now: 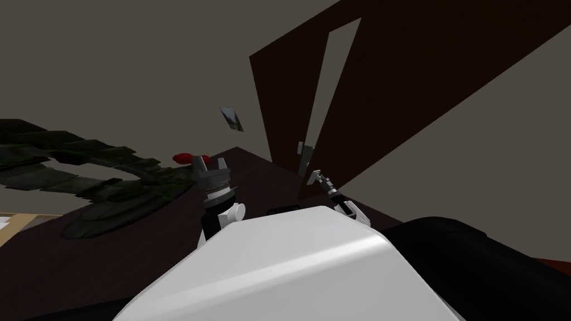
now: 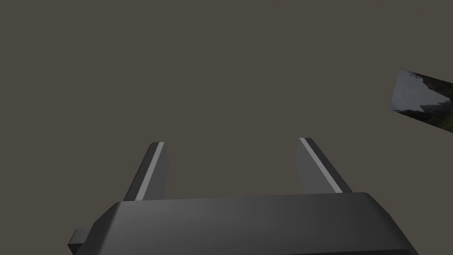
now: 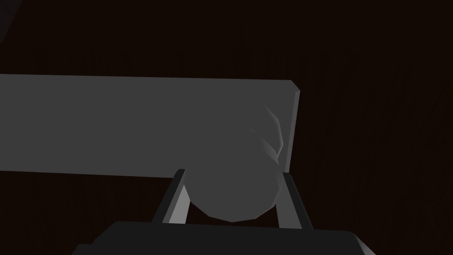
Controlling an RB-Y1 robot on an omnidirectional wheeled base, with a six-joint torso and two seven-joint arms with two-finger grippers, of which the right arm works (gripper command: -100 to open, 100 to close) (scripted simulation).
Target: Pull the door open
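Note:
A dark brown door [image 1: 390,83] stands slightly ajar, with a pale slit [image 1: 329,83] along its edge. In the head view my right gripper [image 1: 314,177] reaches up to the grey handle plate [image 1: 304,159] on the door's edge. The right wrist view shows a grey plate [image 3: 132,124] on the dark door [image 3: 376,133] and a round grey knob [image 3: 234,190]. There my right gripper [image 3: 232,172] is shut on that knob, a finger pressing each side. My left gripper [image 1: 210,163] is held up left of the door. Its fingers [image 2: 152,170] are open and hold nothing.
Dark plant leaves [image 1: 83,167] spread at the left, with a small red object [image 1: 183,158] beside my left gripper. A small picture [image 1: 231,119] hangs on the grey wall left of the door. A black bulky shape [image 1: 490,267] lies at the lower right.

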